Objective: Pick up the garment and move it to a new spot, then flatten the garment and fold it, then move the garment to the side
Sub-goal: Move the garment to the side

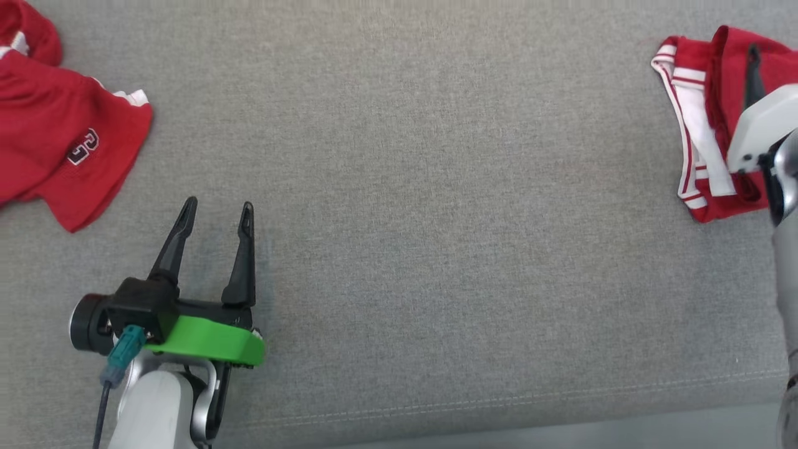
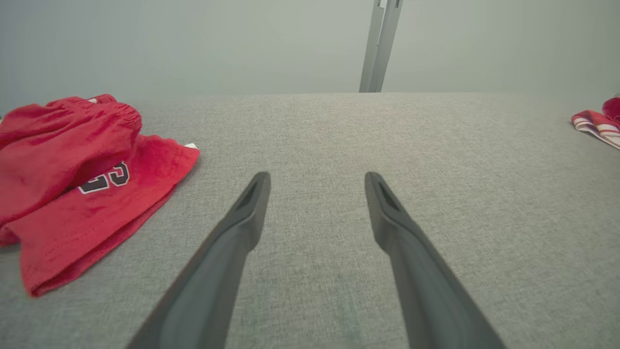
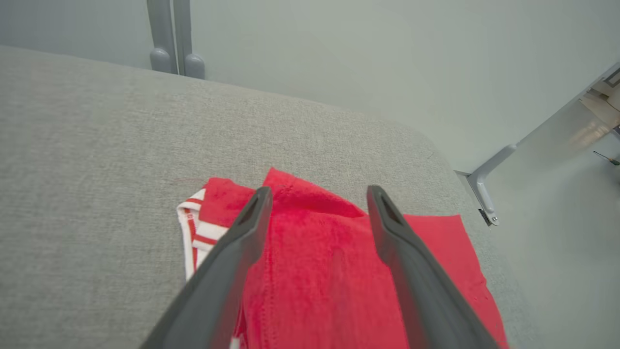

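Note:
A folded red garment (image 1: 698,125) with white and red striped trim lies at the far right of the grey fabric surface (image 1: 436,187). My right gripper (image 3: 317,194) hangs open just over it, both fingers spread above the red cloth (image 3: 329,271) and nothing between them. In the head view one dark finger (image 1: 753,78) and the pale wrist cover part of the garment. My left gripper (image 1: 219,204) stands open at the lower left above bare fabric, holding nothing. In the left wrist view its fingertips (image 2: 317,177) frame the surface, and the garment's striped edge (image 2: 598,123) peeks in at the far right.
A second red garment (image 1: 56,137) with a dark number print lies crumpled at the far left (image 2: 72,179). The surface's front edge (image 1: 499,415) runs along the bottom of the head view. A grey post (image 2: 380,43) rises behind the far edge, and a metal bracket (image 3: 484,189) sits past the right corner.

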